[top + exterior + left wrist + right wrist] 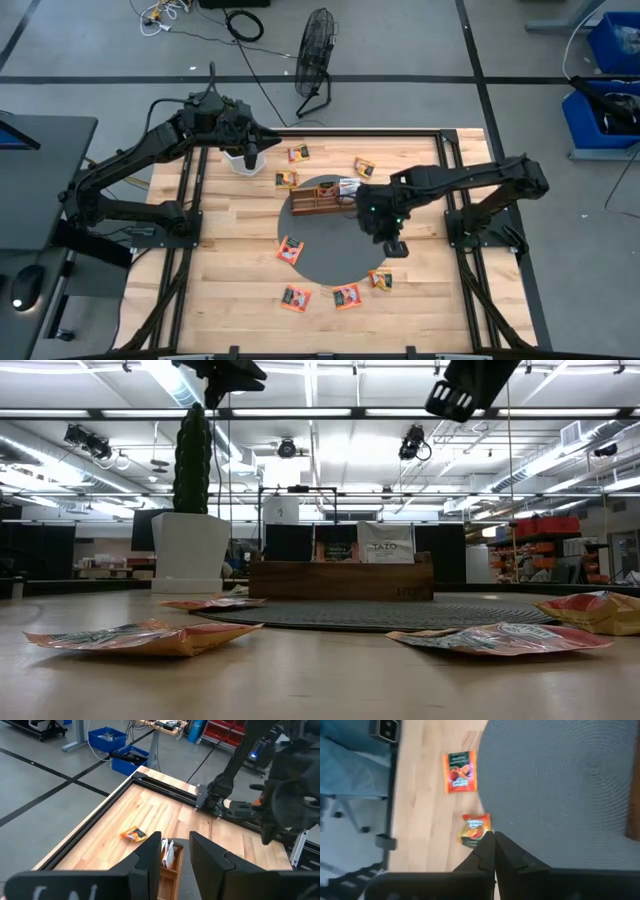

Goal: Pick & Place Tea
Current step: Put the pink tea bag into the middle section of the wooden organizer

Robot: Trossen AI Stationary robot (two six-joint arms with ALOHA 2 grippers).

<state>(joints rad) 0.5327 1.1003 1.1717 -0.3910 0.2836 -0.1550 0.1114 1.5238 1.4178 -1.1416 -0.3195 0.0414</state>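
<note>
Several orange-red tea sachets lie flat on the wooden table: one (298,153) and another (364,167) on the far side, and one (346,296) and another (381,280) on the near side. A white sachet (385,543) and a dark one (337,550) stand upright in the brown wooden tray (318,198) on the round grey mat (330,255). My right gripper (494,851) is shut and empty. It hovers over the mat's near right edge, above a sachet (475,829). My left gripper (175,854) is open and raised near the table's far left, by the white pot (240,160).
A cactus in a white pot (190,520) stands at the far left of the table. Black frame rails (190,250) run along both sides. A sachet (291,250) lies on the mat's near left edge, and another (287,179) lies beside the tray's left end.
</note>
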